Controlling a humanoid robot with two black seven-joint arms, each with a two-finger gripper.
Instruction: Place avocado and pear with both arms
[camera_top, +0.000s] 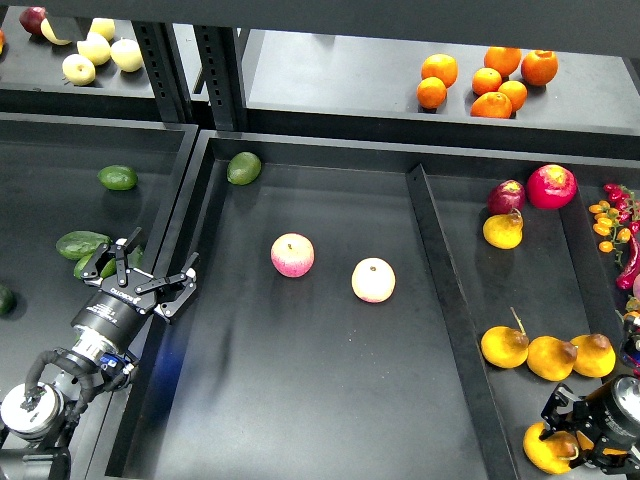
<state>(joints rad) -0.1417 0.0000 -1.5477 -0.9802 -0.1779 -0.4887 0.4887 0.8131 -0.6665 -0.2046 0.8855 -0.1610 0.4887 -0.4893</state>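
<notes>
The dark green avocado (79, 243) lies in the left bin, with a second dark green fruit (92, 266) just below it. My left gripper (152, 268) is open and empty, its fingers spread right beside these two, over the bin's right wall. The pear (541, 449) is a golden yellow one at the bottom right corner of the right bin. My right gripper (567, 428) sits on top of it, its dark fingers astride the fruit. I cannot tell whether they press on it.
Two pink-yellow apples (292, 254) (373, 280) lie in the middle tray (300, 400). Paler avocados (118, 177) (243, 167) lie further back. Three more pears (549, 353) lie near my right gripper, and one pear (503, 230) lies by red fruit. Oranges (488, 79) are on the shelf.
</notes>
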